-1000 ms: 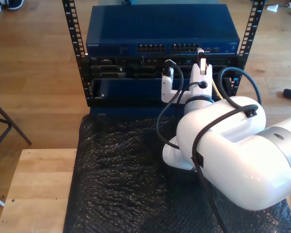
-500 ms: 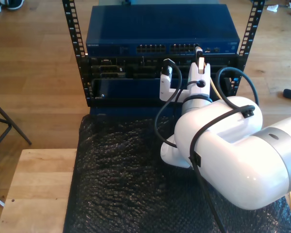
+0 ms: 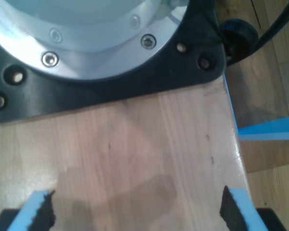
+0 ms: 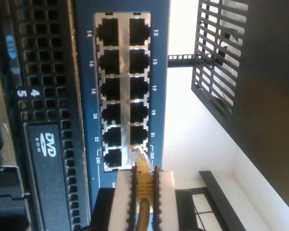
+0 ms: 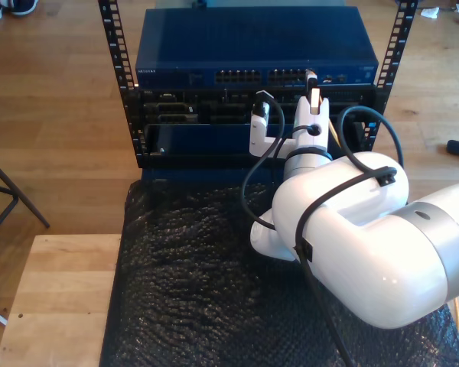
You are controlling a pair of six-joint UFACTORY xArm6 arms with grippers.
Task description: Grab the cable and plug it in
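Second wrist view: second tool point(image 4: 144, 180) clamped on cable point(image 4: 143, 190), plug tip visible; first tool point(image 3: 135, 211) wide.

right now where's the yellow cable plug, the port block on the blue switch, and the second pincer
cable plug point(image 4: 140, 161): second wrist view, on its clear tip at the lowest ports.
port block point(image 4: 123, 91): second wrist view, on the strip between the two port columns.
my second pincer point(image 4: 144, 185): second wrist view, between the white fingertips, on the yellow cable it clamps.
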